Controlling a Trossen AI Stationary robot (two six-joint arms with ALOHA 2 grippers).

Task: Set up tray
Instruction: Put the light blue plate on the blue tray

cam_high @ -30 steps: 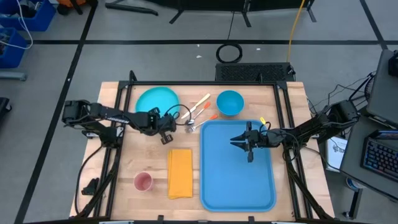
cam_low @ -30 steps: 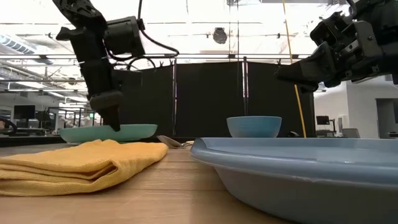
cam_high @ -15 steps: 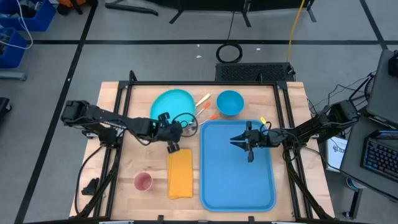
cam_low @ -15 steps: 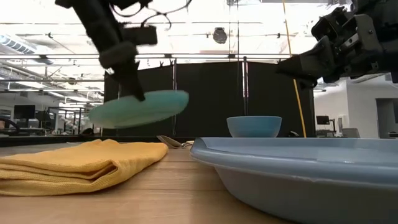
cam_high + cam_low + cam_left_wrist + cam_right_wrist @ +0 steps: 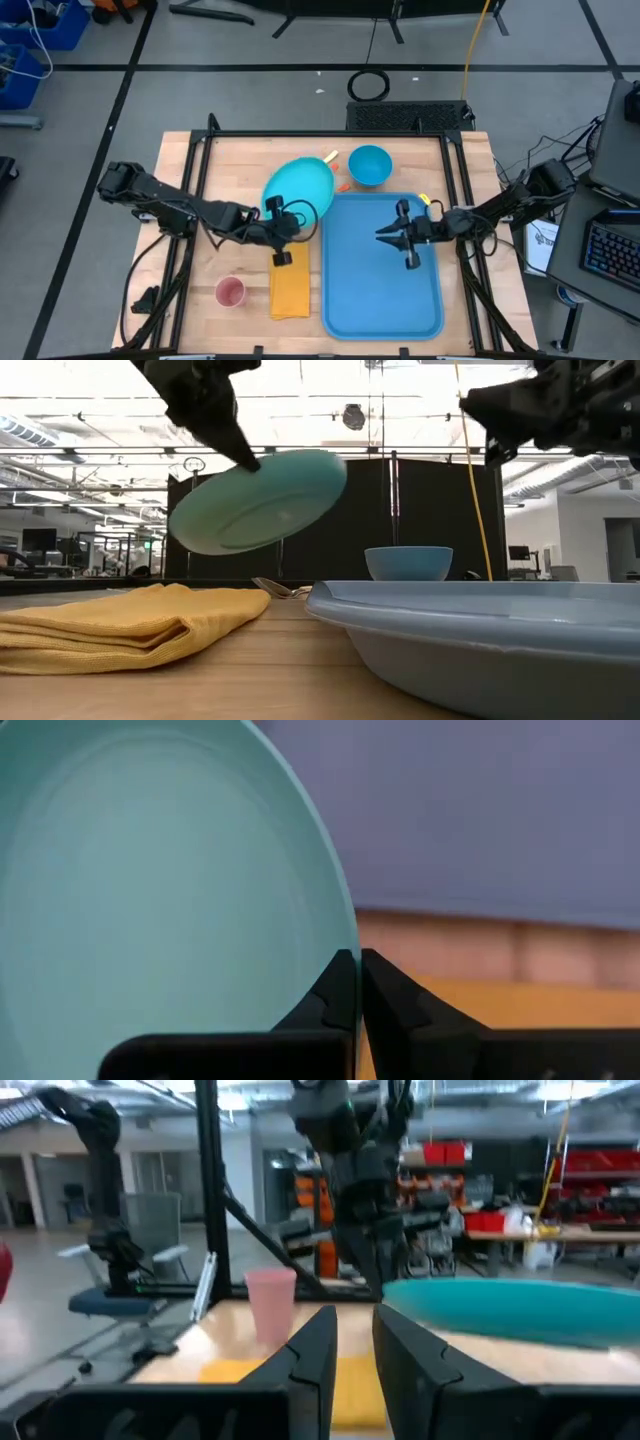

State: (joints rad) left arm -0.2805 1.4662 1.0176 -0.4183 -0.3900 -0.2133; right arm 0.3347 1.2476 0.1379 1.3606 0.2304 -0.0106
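My left gripper (image 5: 287,214) is shut on a round turquoise plate (image 5: 298,187), held in the air over the table's middle, just left of the tray. In the low view the plate (image 5: 258,502) hangs tilted below the gripper (image 5: 240,455). The big blue tray (image 5: 381,292) lies flat on the table's right half. My right gripper (image 5: 384,234) hovers above the tray, pointing toward the table's left. Its fingers (image 5: 316,1348) stand a little apart with nothing between them. My left gripper pinches the plate's rim (image 5: 341,935) between its two fingers (image 5: 395,1007), one on the upper face and one on the underside. It comes from the table's left, slanting down. The plate is lifted clear of the table and tilted.
A yellow napkin (image 5: 289,291) and a pink cup (image 5: 231,292) lie left of the tray. A blue bowl (image 5: 369,165) stands beyond the tray's far edge, with orange-handled cutlery (image 5: 342,187) beside it. Bare wood shows at the far left.
My left gripper has lifted the plate off the far-left part of the table and carried it up and toward the tray. The plate, flat on the table before, now hangs tilted in the air. My right gripper has tipped upward a little.
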